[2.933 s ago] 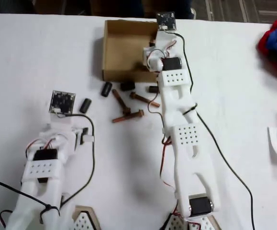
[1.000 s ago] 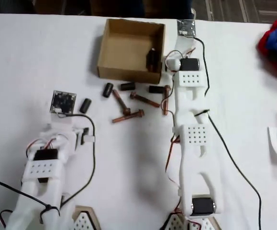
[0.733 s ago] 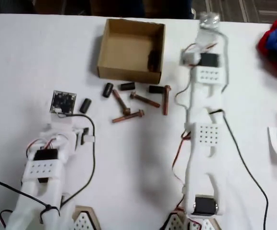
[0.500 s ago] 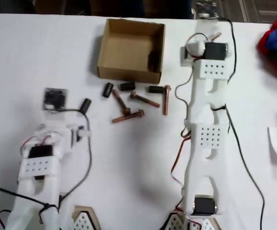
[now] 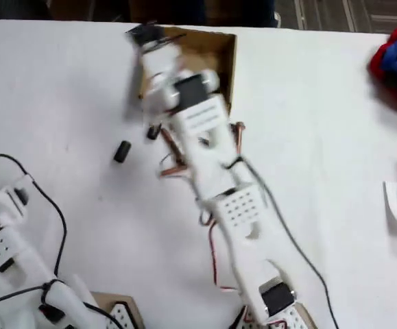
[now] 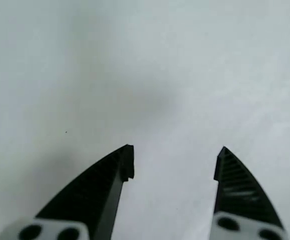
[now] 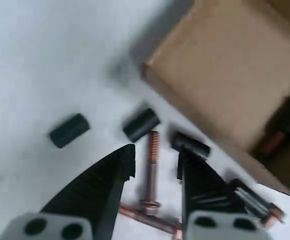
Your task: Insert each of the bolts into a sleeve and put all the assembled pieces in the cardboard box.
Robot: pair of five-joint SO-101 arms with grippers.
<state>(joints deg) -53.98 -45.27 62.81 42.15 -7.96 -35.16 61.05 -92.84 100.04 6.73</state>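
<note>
Jaws of the left gripper [image 6: 176, 152] stand well apart over the bare white table [image 6: 134, 60], holding nothing. In the high view we see the left arm [image 5: 6, 253] folded back at the near corner, well apart from the parts. Farther out, the right arm [image 5: 219, 171] lies stretched across the scattered hardware. The right gripper [image 7: 156, 152] hangs with its jaws parted — clamped on nothing — to either side of a copper-coloured threaded bolt [image 7: 151, 185] lying on the table. Three short black cylindrical sleeves lie just beyond it: one [image 7: 191, 144] right beside a fingertip, a second [image 7: 141, 124] near the bolt's threaded end, a third [image 7: 69, 130] off on its own. Behind them stands the open brown cardboard box [image 7: 220, 95], with what looks like one assembled piece [image 7: 280, 132] already inside.

We judge the risk to lie in the closing. The nearest sleeve sits so close that a finger could catch or shove it, and the round bolt could roll or twist out of a shallow pinch. The right arm also spans the other bolts [image 7: 150, 220] — a careless sweep could scatter them.
</note>
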